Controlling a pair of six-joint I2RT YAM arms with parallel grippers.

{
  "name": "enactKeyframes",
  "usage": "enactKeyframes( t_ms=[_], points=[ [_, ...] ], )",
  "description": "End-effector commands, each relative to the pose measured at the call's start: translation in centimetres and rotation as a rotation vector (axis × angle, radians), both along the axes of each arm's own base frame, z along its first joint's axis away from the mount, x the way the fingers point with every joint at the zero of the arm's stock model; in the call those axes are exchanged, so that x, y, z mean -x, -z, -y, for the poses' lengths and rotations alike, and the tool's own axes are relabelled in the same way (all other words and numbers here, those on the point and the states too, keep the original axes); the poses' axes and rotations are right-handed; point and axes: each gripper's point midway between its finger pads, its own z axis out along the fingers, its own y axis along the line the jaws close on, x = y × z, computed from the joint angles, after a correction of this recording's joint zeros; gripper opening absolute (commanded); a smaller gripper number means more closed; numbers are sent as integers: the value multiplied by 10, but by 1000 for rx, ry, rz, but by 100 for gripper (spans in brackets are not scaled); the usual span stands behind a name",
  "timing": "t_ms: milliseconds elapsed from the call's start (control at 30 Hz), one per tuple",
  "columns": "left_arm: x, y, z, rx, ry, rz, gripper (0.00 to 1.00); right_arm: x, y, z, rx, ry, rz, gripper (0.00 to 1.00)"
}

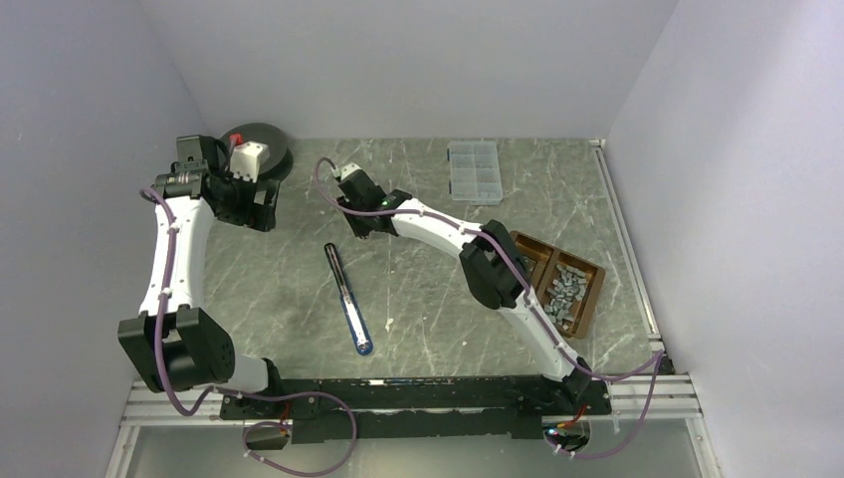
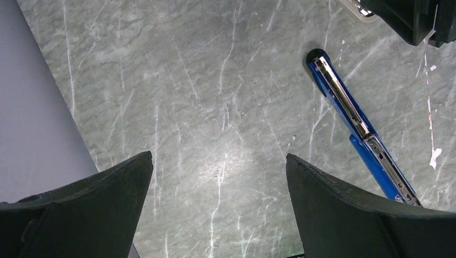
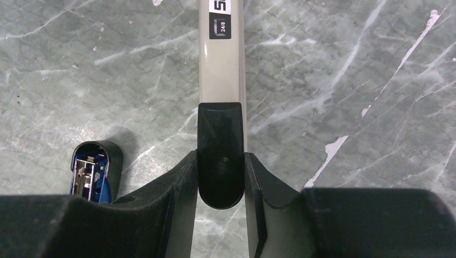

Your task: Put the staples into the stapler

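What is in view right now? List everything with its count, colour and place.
staples: many, silver-grey, tray's right-hand compartment
blue stapler: one, blue and black, opened flat, table centre
beige stapler: one, beige with a black end, held by the right pincer
tray: one, brown, two compartments, right side
compartment box: one, clear, back of table
round disc: one, dark grey, back left, partly behind the left arm
table: one, grey marbled
left pincer: one, black, open above the table
right pincer: one, black, shut on the beige stapler
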Motion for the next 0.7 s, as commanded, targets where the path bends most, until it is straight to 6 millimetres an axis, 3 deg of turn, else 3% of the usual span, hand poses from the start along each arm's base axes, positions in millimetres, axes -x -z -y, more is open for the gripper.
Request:
enactKeyframes(
  t_ms=[0,133,267,433,567,667],
  points=[
    [1,-15,5,24,4,46,99,5,-25,8,-25,14,34,13],
    [7,-20,15,59,44,51,99,22,-39,29,-45,53,37,10],
    [18,-28,38,120,152,63,99,64,-47,58,-45,78,22,9],
    [41,-24,69,94,321,47,99,139,-29,95,-4,121,-33,8],
    [58,-21,83,26,445,55,100,188,-10,100,-11,148,-86,8],
    [64,-28,87,8,496,84,99,209,-4,100,8,204,-111,9]
  ],
)
